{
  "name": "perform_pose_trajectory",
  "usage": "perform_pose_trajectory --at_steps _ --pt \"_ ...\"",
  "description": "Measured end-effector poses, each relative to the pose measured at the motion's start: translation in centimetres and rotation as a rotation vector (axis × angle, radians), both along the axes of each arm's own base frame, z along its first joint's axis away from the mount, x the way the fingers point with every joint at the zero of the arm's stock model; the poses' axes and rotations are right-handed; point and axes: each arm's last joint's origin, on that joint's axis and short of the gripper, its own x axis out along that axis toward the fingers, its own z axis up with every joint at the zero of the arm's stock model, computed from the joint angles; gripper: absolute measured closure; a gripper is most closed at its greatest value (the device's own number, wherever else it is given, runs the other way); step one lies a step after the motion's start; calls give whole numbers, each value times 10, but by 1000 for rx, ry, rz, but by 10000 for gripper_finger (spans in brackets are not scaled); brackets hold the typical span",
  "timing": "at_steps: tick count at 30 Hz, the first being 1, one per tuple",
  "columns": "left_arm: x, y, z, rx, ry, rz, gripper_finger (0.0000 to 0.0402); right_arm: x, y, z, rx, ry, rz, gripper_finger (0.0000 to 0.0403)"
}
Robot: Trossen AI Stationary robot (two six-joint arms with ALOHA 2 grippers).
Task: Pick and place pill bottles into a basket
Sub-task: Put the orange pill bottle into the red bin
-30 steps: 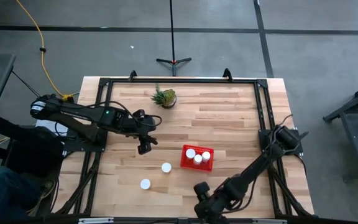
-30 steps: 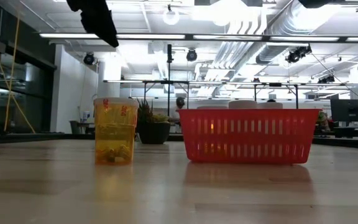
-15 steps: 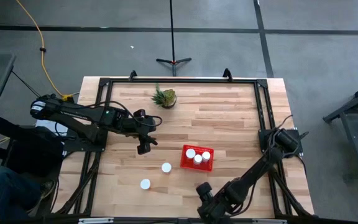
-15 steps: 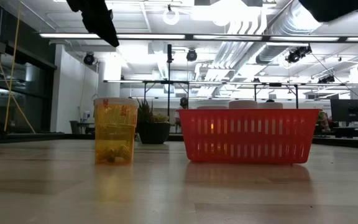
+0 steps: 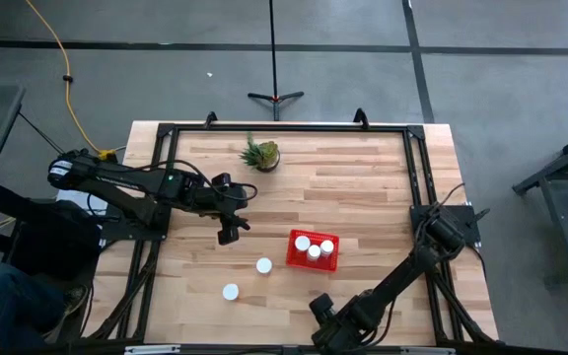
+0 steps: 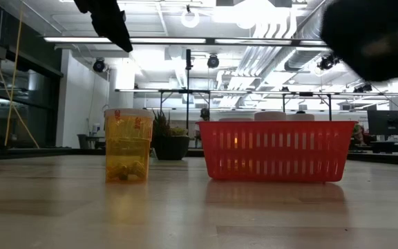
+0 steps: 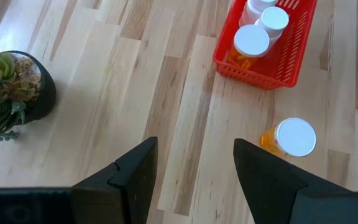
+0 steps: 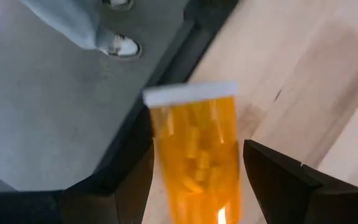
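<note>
Pill bottle [image 8: 194,155], amber plastic with white cap, stands between the open fingers of your right end effector [image 8: 194,193] at the frame's bottom, ready for the red mesh basket [image 5: 313,258]; your left end effector [image 7: 191,180] hangs open, empty.

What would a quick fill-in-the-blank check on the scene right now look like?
1. The red basket holds ___ pill bottles.
2. ___ loose bottles stand on the table outside it.
3. The right gripper is open around a bottle with a ___ cap.
4. The left gripper is open and holds ___.

Missing words: three; three; white; nothing.
</note>
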Motion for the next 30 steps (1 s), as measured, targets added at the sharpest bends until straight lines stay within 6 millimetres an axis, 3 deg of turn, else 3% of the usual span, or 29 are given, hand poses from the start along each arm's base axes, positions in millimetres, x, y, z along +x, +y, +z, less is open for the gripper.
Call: perform_pose_trajectory --at_steps 14,24,30 --pt "1 0 0 -2 -7 0 158 2 -1 -6 -19 5 -51 167" --pt "0 -1 0 -20 -3 -12 158 3 -4 -6 -48 -22 -159 214" --pt "0 -1 0 -24 1 -16 158 5 -6 -5 -57 -48 -289 220"
